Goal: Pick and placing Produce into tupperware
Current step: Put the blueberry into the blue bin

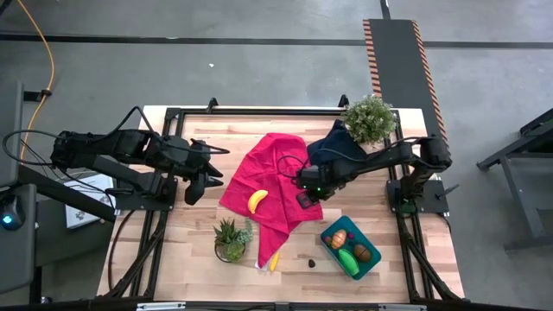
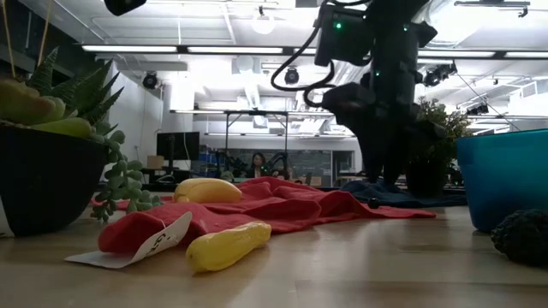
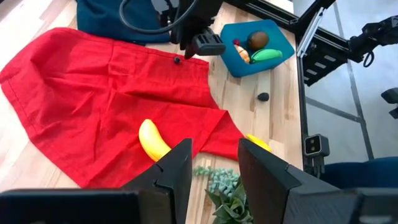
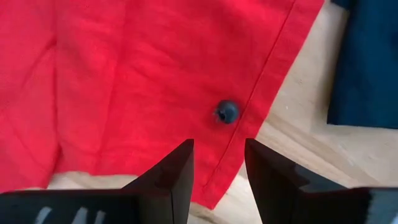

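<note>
One yellow banana lies on the red cloth. A second banana rests on the wood by the cloth's near tip. The teal tupperware holds orange, green and brown pieces. A small dark blue ball sits on the red cloth near its hem. My right gripper hovers open just above that ball, touching nothing. My left gripper is partly open above the table's left part, clear of everything.
A dark lumpy piece lies on the wood left of the tub. A potted succulent stands near the front banana, and a leafy plant stands at the far edge beside the navy cloth. A paper tag lies by the cloth.
</note>
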Motion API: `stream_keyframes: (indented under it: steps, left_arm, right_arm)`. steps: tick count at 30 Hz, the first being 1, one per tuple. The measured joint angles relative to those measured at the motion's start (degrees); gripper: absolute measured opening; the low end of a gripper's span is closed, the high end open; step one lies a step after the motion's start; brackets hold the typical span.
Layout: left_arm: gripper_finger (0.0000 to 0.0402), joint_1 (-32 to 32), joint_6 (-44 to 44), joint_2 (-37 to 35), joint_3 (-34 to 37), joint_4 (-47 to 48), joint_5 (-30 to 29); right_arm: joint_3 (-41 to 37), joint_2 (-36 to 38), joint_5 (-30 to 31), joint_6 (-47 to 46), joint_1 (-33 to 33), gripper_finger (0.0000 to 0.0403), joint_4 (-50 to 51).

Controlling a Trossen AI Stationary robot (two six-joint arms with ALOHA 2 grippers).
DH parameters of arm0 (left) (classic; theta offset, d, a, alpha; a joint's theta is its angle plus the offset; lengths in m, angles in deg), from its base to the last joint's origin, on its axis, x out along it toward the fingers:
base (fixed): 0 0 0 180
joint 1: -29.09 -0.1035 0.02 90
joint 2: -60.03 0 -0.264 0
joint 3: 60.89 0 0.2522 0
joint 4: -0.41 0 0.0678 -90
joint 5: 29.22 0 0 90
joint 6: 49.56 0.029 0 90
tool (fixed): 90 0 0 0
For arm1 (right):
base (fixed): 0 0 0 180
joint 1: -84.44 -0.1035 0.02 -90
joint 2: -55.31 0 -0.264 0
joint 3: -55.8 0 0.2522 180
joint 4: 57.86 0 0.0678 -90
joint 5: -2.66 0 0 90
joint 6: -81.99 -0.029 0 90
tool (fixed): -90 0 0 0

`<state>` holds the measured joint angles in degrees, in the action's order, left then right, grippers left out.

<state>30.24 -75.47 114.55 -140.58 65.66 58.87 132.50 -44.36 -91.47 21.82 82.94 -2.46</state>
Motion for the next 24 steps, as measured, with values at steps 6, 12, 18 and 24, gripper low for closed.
stream_keyframes:
  steps: [6,12,18,24]
  left_arm:
    - [0.0117,0.02,0.04,0.00,0.00,0.14,0.00]
    - [0.0117,0.02,0.07,0.00,0.00,0.17,0.00]
    - [0.0117,0.01,0.15,0.00,0.00,0.70,0.00]
    - [0.0117,0.00,0.15,0.00,0.00,1.17,0.00]
  right_arm:
    - [0.00,-0.31,2.25,-1.54,0.38,0.0133,-0.79]
    - [0.00,-0.30,2.22,-1.80,1.86,0.0133,-1.00]
    - [0.00,-1.05,1.30,-1.22,2.63,0.0133,-1.33]
    - [0.00,-2.33,0.64,-1.13,2.51,0.0133,-3.04]
